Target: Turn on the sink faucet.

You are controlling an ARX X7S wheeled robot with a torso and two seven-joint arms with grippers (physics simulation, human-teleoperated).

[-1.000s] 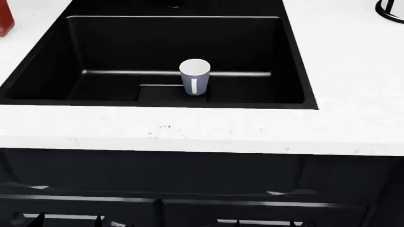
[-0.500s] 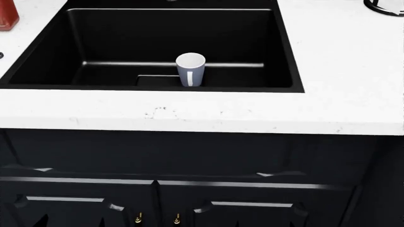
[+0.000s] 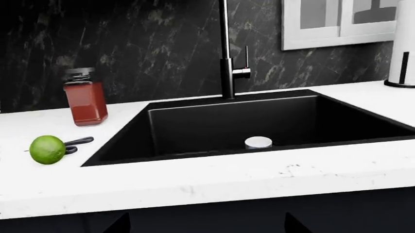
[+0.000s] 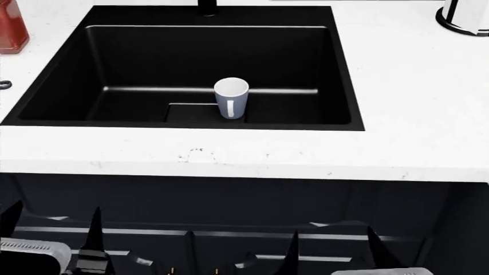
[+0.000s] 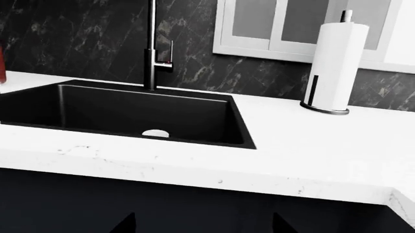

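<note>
The sink faucet [image 3: 226,63] is a tall black post behind the sink, with a thin side lever [image 3: 245,58]. It also shows in the right wrist view [image 5: 150,53], and only its base [image 4: 207,7] shows in the head view. The sink [image 4: 206,57] is a deep black basin with a white cup [image 4: 231,98] standing upright in it. My left gripper [image 4: 54,229] and right gripper [image 4: 334,252] are both open and empty. They are low in front of the cabinet, below the counter edge and far from the faucet.
A red jar [image 3: 85,96], a green lime [image 3: 47,149] and a black handle [image 3: 77,143] sit on the white counter [image 4: 229,154] left of the sink. A paper towel holder [image 5: 334,63] stands at the back right. Dark cabinet doors [image 4: 229,200] lie below the counter.
The head view has shifted so the sink sits lower in the frame and the faucet base shows at the top. Both grippers' fingers have come into view at the bottom.
</note>
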